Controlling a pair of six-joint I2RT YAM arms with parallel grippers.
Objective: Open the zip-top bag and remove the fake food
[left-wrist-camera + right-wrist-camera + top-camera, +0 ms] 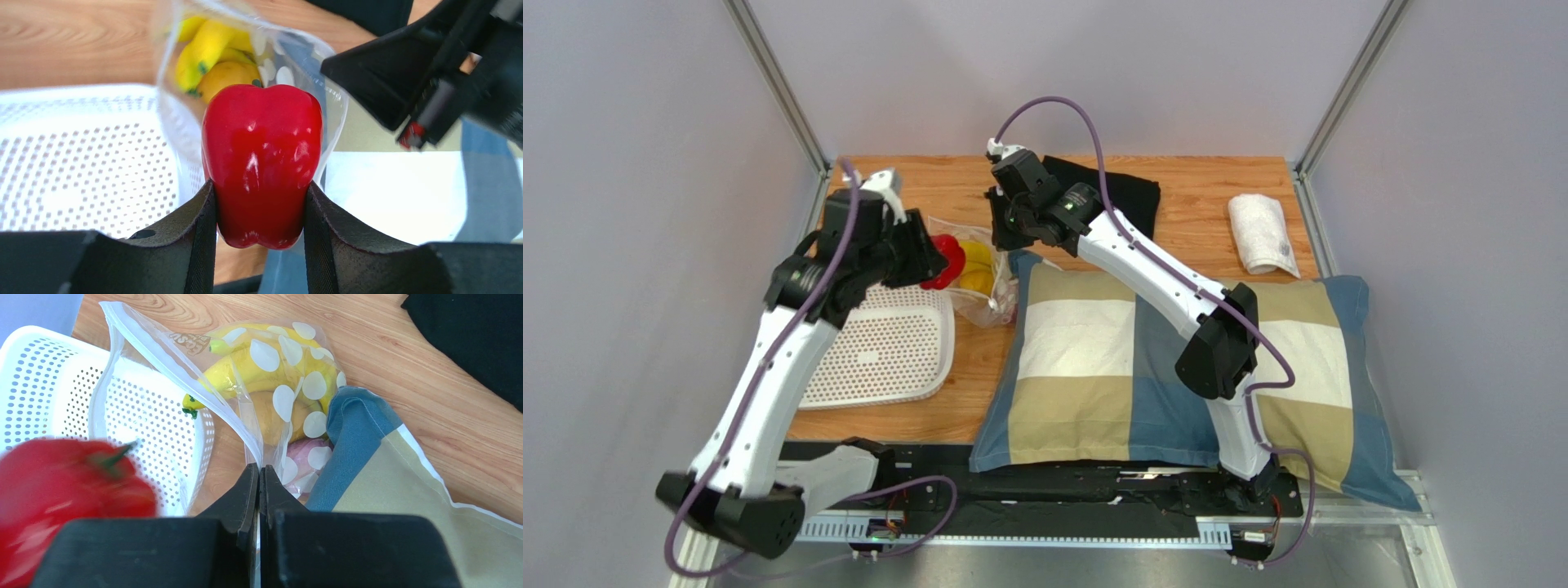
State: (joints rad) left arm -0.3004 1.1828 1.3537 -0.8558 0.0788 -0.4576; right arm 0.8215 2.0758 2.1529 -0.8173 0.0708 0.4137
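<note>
The clear zip-top bag (270, 386) with whitish spots lies open-mouthed beside the pillow, also seen in the top view as the bag (995, 292). My right gripper (260, 478) is shut on the bag's rim, pinching the plastic. Inside are a yellow banana bunch (245, 370), an orange-yellow fruit (227, 75) and a pinkish onion (304, 462). My left gripper (261, 211) is shut on the red bell pepper (263, 162), holding it just outside the bag's mouth, over the tray's edge. The pepper shows blurred red (61, 490) in the right wrist view and the pepper (949, 260) sits at the left fingers from above.
A white perforated tray (885, 349) lies left of the bag. A plaid pillow (1112, 368) fills the table's right half, its corner touching the bag. A folded black cloth (1124, 196) and a rolled white towel (1263, 233) lie at the back.
</note>
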